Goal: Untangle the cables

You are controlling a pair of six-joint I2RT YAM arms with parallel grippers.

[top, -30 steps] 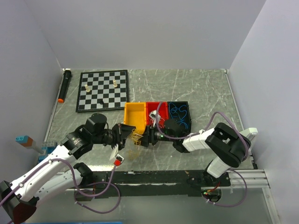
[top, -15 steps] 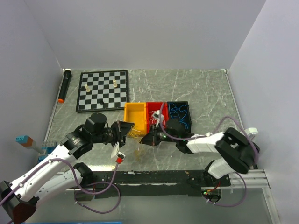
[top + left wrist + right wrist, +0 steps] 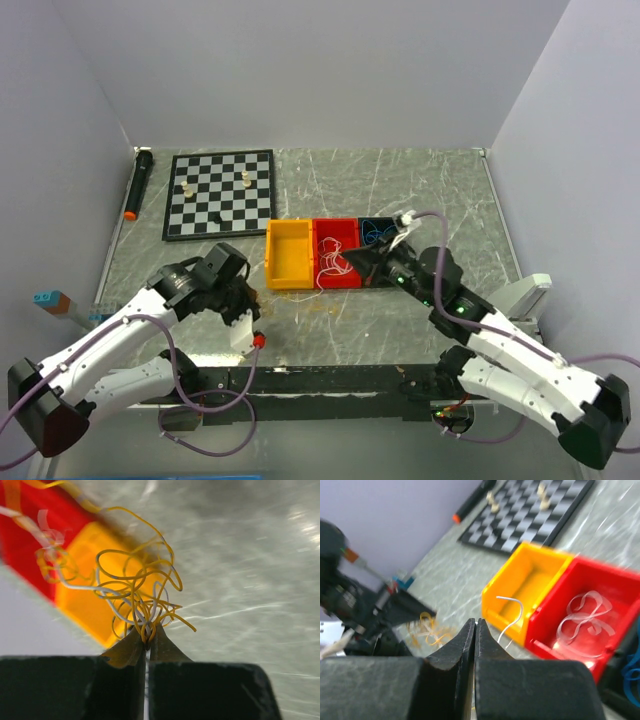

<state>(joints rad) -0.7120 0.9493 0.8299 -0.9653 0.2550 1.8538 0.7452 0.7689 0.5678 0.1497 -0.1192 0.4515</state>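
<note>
My left gripper (image 3: 148,632) is shut on a curly yellow-tan cable (image 3: 135,580), and a white strand (image 3: 85,586) runs through that tangle. In the top view it (image 3: 247,300) hovers left of the bins. My right gripper (image 3: 475,623) is shut on a thin white cable (image 3: 514,614) that curls up in front of the yellow bin (image 3: 530,577). From above, this gripper (image 3: 352,261) is over the red bin (image 3: 335,232) with the white cable (image 3: 328,272) hanging from it. A blue cable (image 3: 378,233) lies in the dark bin.
Yellow (image 3: 288,255), red and dark (image 3: 392,222) bins stand in a row mid-table. A chessboard (image 3: 220,193) with a few pieces lies at the back left, an orange-tipped black marker (image 3: 137,185) beside it. White loops (image 3: 585,615) lie in the red bin.
The right gripper shut on the white cable and pulled back right and upward over the red bin. The left gripper drew back left with the yellow-tan tangle, so the two grippers moved apart.
</note>
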